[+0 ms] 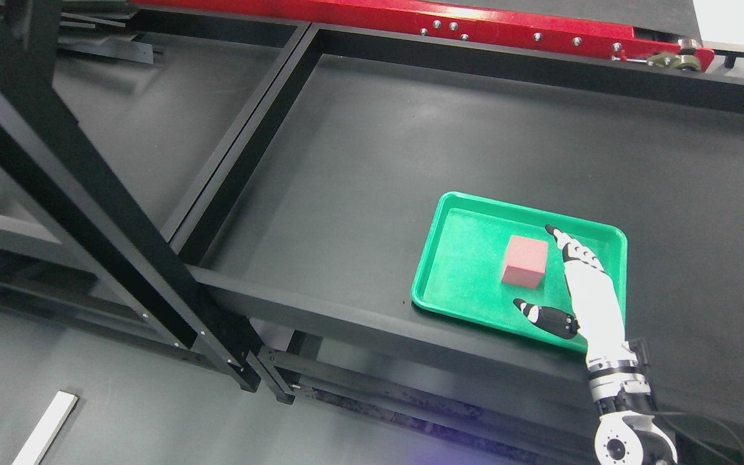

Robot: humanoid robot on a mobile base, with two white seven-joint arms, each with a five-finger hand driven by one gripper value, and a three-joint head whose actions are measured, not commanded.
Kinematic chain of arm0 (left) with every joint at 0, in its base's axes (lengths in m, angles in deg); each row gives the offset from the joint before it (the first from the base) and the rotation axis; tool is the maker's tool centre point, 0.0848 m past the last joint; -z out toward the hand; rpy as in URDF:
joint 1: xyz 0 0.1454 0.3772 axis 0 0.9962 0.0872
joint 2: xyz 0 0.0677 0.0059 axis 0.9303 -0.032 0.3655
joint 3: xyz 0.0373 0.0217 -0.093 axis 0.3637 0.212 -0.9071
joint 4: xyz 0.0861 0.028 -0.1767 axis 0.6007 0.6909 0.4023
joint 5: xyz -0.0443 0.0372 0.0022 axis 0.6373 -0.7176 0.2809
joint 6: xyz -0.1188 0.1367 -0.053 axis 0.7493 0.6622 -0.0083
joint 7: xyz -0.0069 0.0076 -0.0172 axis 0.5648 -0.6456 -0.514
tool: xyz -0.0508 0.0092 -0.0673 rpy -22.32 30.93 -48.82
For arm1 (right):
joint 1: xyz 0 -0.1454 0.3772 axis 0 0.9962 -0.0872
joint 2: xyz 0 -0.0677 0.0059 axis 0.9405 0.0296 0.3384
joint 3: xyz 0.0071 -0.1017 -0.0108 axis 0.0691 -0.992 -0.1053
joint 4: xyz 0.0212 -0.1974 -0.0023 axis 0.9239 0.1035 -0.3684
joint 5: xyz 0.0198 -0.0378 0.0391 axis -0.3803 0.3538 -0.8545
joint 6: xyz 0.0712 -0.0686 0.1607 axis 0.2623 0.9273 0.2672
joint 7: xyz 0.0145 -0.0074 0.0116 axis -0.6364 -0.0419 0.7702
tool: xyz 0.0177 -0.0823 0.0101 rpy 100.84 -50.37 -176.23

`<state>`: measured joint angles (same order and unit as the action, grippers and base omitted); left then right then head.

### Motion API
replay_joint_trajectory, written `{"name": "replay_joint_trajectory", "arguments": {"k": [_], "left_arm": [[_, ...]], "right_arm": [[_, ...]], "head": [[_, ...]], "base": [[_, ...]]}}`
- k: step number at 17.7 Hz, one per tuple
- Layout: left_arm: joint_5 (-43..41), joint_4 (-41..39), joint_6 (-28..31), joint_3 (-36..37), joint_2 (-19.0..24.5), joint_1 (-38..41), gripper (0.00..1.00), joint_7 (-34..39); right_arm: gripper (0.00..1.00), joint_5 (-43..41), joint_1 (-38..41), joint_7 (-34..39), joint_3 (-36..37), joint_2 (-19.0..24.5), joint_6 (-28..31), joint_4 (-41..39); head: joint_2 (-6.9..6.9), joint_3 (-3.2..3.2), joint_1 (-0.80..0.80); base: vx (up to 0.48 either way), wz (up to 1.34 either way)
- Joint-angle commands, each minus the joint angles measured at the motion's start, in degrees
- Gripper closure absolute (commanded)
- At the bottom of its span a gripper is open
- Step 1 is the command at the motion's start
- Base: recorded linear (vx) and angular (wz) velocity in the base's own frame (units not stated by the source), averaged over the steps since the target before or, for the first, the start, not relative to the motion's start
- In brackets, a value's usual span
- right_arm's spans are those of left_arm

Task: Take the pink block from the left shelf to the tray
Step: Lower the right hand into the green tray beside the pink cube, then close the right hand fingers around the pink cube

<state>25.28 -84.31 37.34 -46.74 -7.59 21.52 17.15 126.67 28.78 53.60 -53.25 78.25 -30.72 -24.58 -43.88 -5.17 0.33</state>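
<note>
One pink block [525,260] sits flat inside the green tray [453,294], a little right of the tray's middle, and my right hand [577,290] is spread open just beside it on its right, holding nothing. My fingers [572,248] reach past the block's far right corner, my thumb [543,316] lies out toward the tray's near rim, and I see a gap of green between the block and my palm, so I judge the block released and the placing as good as done. What remains, as I read it, is to get clear without spoiling it: I should keep the fingers wide, lift up before I draw back to the right, and mind the thumb, which lies low over the tray floor and could catch the raised rim or drag the tray if I pull straight back. The block rests on a full face and looks steady, so only a sideways knock would shift it. The tray lies on a dark, matte tabletop [372,174] with plenty of bare surface around it. Black frame beams [107,213] cross to my left, a red rail [475,22] runs along the far edge, and a white strip [46,429] lies on the grey floor below. My left arm does not show.
</note>
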Motion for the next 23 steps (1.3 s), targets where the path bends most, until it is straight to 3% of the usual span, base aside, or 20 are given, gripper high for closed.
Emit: {"name": "replay_joint_trajectory", "arguments": {"k": [1, 10, 23], "left_arm": [[-0.1, 0.0, -0.4, 0.0, 1.0, 0.5, 0.00, 0.0], [-0.1, 0.0, -0.4, 0.0, 1.0, 0.5, 0.00, 0.0], [-0.1, 0.0, -0.4, 0.0, 1.0, 0.5, 0.00, 0.0]], "right_arm": [[0.02, 0.1, 0.1, 1.6, 0.0, -1.7, 1.0, 0.8], [0.02, 1.1, -0.1, 4.3, -0.7, -3.7, 1.9, 4.7], [0.02, 1.5, -6.7, 4.3, -1.4, -5.0, 1.9, 13.8]], "head": [[0.00, 0.00, 0.00], [0.00, 0.00, 0.00], [0.00, 0.00, 0.00]], "base": [[0.166, 0.00], [0.099, 0.01], [0.011, 0.00]]}}
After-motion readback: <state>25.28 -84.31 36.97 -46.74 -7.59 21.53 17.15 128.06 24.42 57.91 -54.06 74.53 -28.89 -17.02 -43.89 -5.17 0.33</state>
